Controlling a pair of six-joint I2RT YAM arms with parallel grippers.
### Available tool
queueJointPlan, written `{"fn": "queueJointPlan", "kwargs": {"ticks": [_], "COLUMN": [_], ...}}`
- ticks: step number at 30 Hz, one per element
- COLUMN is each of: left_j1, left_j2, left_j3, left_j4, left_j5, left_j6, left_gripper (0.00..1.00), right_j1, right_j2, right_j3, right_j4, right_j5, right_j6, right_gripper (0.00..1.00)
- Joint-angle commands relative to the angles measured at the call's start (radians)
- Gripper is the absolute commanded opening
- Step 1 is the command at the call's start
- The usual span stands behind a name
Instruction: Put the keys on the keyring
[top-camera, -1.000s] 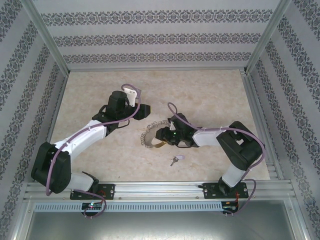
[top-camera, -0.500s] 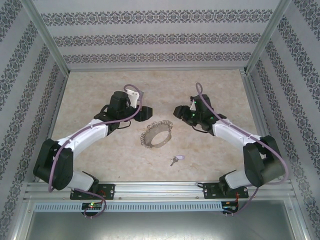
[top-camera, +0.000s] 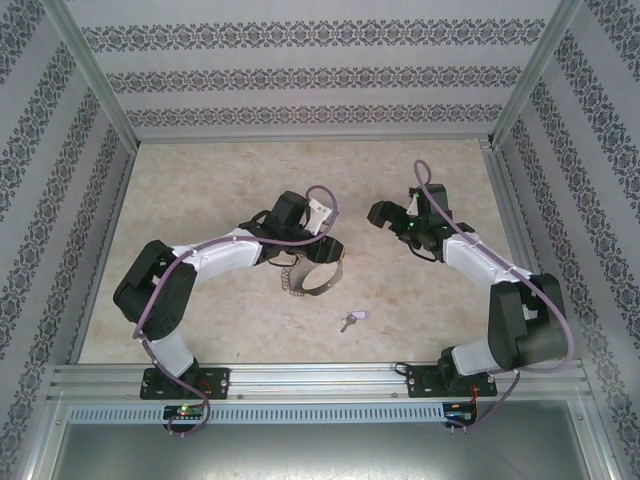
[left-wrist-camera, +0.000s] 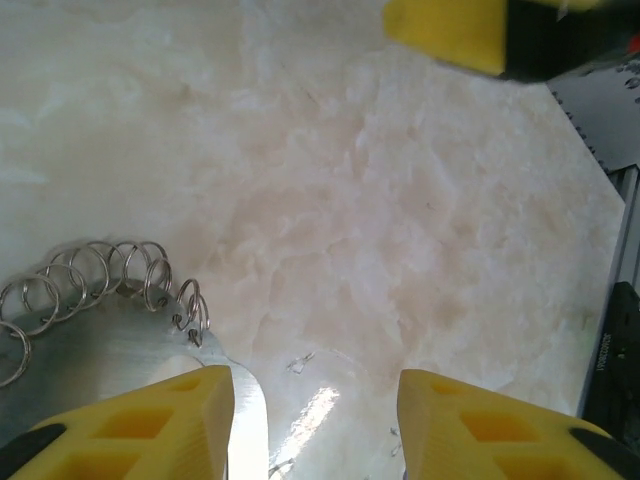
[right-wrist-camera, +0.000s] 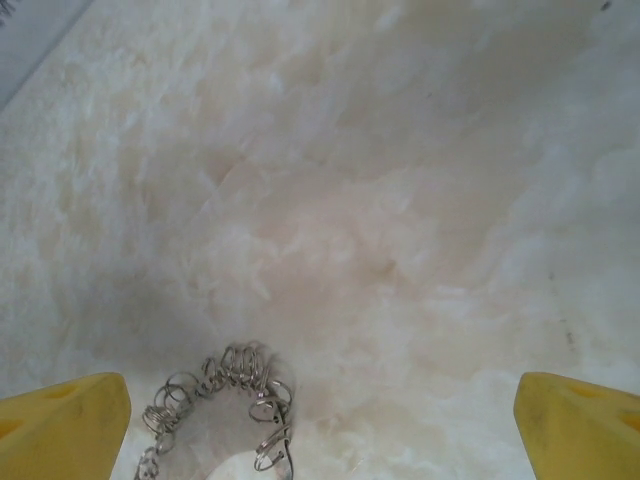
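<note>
The keyring (top-camera: 314, 272), a thin grey-beige hoop fringed with small silvery rings, lies mid-table. My left gripper (top-camera: 308, 248) hangs over its far rim. In the left wrist view the hoop (left-wrist-camera: 110, 340) sits at lower left, and its band runs along the inner side of one of the yellow fingers (left-wrist-camera: 150, 425). The left gripper (left-wrist-camera: 315, 420) has a medium gap showing table. The key (top-camera: 351, 319), small and dark with a pale tag, lies apart, nearer the front edge. My right gripper (top-camera: 384, 214) is open to the ring's right, holding nothing. Its wrist view shows the silvery fringe (right-wrist-camera: 225, 395) low between the right gripper's (right-wrist-camera: 322, 425) spread fingers.
The pale marbled tabletop (top-camera: 200, 180) is walled in by patterned panels and a metal frame (top-camera: 515, 230). An aluminium rail (top-camera: 320, 378) runs along the near edge. A yellow finger of the right gripper (left-wrist-camera: 450, 35) shows in the top corner of the left wrist view.
The right gripper let go of the ring, pulled back and to the right, and opened wide. The left arm swung right, down to above the ring's far rim. The key stayed put.
</note>
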Motion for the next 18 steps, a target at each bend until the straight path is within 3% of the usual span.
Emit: {"fn": "queueJointPlan", "kwargs": {"ticks": [1,4,9,18], "left_j1": [-0.022,-0.045,-0.072,-0.087], "left_j2": [0.034,0.060,0.108,0.140], "left_j3": [0.014,0.021,0.036,0.040], "left_j4": [0.023,0.025,0.036,0.066], "left_j5": [0.022,0.005,-0.050,-0.189], "left_j6": [-0.031,-0.027,-0.041,-0.074], "left_gripper": [0.46,0.45,0.40,0.37], "right_j1": [-0.066,-0.121,-0.137,-0.137], "right_j2": [-0.058,-0.041,0.002,-0.009], "right_j3": [-0.030,-0.073,-0.067,-0.093], "right_j4": [0.076,0.180,0.193,0.220], "right_j5": [-0.013,-0.116,-0.201,-0.211], "right_j6": [0.014,0.073,0.064,0.049], "right_gripper": [0.98,0.98,0.96,0.93]}}
